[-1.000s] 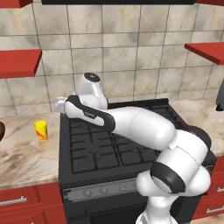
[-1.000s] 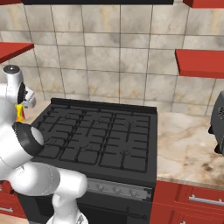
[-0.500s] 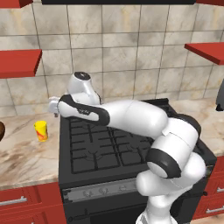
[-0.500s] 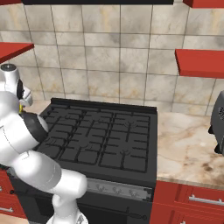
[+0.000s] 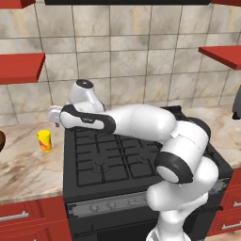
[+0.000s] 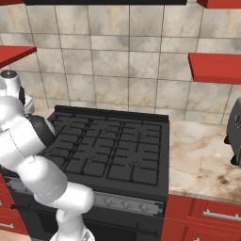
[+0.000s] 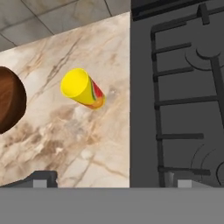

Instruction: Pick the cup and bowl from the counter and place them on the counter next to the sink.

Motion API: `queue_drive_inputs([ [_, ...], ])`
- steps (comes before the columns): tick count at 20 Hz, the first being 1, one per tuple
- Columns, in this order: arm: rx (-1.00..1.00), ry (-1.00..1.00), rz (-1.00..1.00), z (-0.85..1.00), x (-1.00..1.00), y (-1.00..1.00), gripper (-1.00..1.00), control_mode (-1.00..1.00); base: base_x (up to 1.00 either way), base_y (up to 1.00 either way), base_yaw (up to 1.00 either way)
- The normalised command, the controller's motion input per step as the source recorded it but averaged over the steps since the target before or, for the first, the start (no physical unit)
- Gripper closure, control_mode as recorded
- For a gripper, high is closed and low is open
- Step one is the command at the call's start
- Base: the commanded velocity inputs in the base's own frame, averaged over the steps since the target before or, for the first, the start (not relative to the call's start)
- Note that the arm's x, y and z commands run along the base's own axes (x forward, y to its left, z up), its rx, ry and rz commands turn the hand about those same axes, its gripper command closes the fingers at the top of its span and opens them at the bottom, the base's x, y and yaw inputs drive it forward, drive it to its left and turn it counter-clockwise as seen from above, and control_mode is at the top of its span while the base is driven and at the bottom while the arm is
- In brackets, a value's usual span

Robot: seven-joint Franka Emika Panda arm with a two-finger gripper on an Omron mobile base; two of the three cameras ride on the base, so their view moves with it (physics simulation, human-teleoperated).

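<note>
Beside the stove's left edge, on the counter (image 5: 28,169), the cup (image 5: 44,140) stands upright and free, with bare stone all round it. The bowl (image 7: 9,104) sits further left on the same counter, near the cup but apart from it; in the left base view it is no more than a dark sliver at the picture's left edge. The gripper (image 5: 55,116) hangs above the line where the stove (image 5: 117,155) meets the counter, jaws spread wide and holding nothing. In the hand view the fingertips (image 7: 38,179) sit well apart, one over the stone and one over the stove grate, and the cup lies ahead of them and within the width of the gap, nearer the finger over the stone.

The main risk, as I judge it, is a descent from this offset. The cup is narrow and tall for its width, so a finger landing on its rim or brushing its side would likely tip it, and a tipped cylinder could roll toward the bowl or off the front edge. A second risk is the finger over the stove catching the raised grate or the stove's lip on the way down. The hand probably needs to shift further over the counter and centre on the cup before lowering. The sink cannot be placed from these pictures.
</note>
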Motion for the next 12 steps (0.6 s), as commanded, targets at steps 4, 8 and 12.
queue_drive_inputs([
  [4,0.0,0.0,0.0,-0.02,0.33,0.26,-1.0,-1.0,0.0,0.0,0.0],
  [8,0.0,0.0,0.0,-0.03,0.39,0.24,-1.0,-1.0,0.0,0.0,0.0],
  [12,0.0,0.0,0.0,-0.11,0.34,0.25,-1.0,-1.0,0.0,0.0,0.0],
])
